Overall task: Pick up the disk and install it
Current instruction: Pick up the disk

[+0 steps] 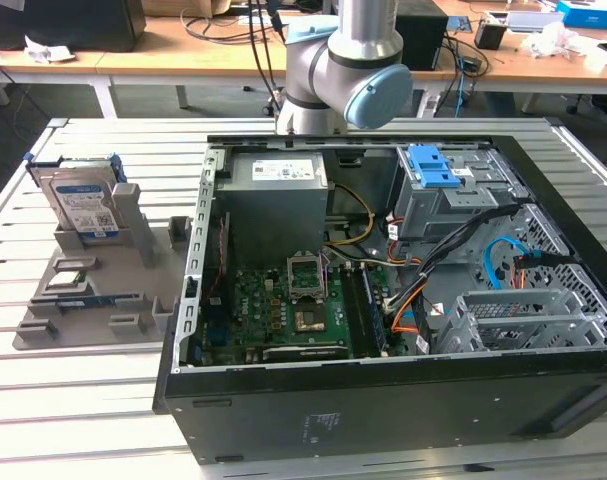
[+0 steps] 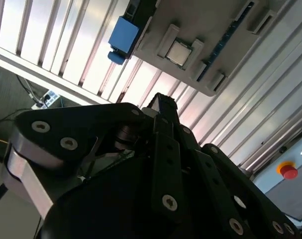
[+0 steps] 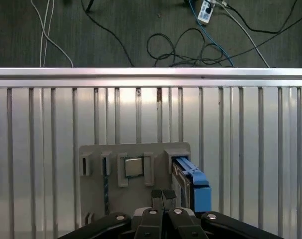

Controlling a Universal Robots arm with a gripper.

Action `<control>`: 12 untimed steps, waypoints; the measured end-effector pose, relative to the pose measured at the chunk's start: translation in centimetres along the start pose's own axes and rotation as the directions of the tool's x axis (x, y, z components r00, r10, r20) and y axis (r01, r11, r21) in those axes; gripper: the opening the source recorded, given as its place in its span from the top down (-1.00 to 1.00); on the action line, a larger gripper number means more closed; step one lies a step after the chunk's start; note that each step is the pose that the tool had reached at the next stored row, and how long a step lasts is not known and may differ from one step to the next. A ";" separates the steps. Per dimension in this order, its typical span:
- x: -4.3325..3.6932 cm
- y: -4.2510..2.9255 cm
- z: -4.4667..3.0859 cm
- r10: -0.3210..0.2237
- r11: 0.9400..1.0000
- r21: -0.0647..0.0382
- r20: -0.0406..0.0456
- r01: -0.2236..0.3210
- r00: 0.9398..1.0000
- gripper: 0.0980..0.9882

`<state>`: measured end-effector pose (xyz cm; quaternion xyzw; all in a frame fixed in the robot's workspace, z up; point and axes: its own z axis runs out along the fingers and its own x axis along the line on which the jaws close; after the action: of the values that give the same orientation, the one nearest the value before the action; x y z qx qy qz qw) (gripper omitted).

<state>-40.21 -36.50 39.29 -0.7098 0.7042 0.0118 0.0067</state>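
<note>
The disk [image 1: 83, 200] stands on edge in a grey holder [image 1: 93, 300] on the slatted table, at the exterior view's left. It is silver, with a white-and-blue label and blue side rails. In both wrist views my gripper [image 3: 163, 196] hangs well above that holder, fingers shut together with nothing between them. The disk's blue rail [image 3: 193, 186] shows close beside the fingertips, apart from them, and also as a blue block [image 2: 123, 37] in the second wrist view. My gripper [image 2: 163, 102] touches nothing.
An open computer case [image 1: 383, 400] takes the table's middle and right, with a grey bay and blue latch [image 1: 433, 170] and a grey power box [image 1: 275, 195] inside. The holder also carries a chip [image 3: 134, 167]. Cables [image 3: 190, 45] lie on the floor past the table edge.
</note>
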 end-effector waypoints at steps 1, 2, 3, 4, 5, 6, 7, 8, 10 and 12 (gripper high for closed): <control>0.00 0.00 0.00 -0.020 1.000 -0.001 0.000 0.020 1.000 0.98; 0.00 0.00 0.00 -0.035 0.999 -0.001 0.000 0.035 0.999 0.98; 0.00 0.00 0.00 -0.043 0.999 -0.001 0.000 0.043 0.999 0.98; 0.00 0.00 0.00 -0.044 0.999 -0.001 0.000 0.044 0.999 0.98; 0.00 0.00 0.00 -0.044 0.999 -0.001 0.000 0.044 0.999 0.98; 0.00 0.00 0.00 -0.044 0.999 -0.001 0.000 0.044 0.999 0.98; 0.00 0.00 0.00 -0.044 0.999 -0.001 0.000 0.044 0.999 0.98; 0.00 0.00 0.00 -0.044 0.999 -0.001 0.000 0.044 0.999 0.98; 0.00 0.00 0.00 -0.044 0.999 -0.001 0.000 0.044 0.999 0.96; 0.00 0.00 0.00 -0.044 0.999 -0.001 0.000 0.044 0.999 0.84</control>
<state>-40.21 -36.50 39.29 -0.7252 0.6884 0.0119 0.0064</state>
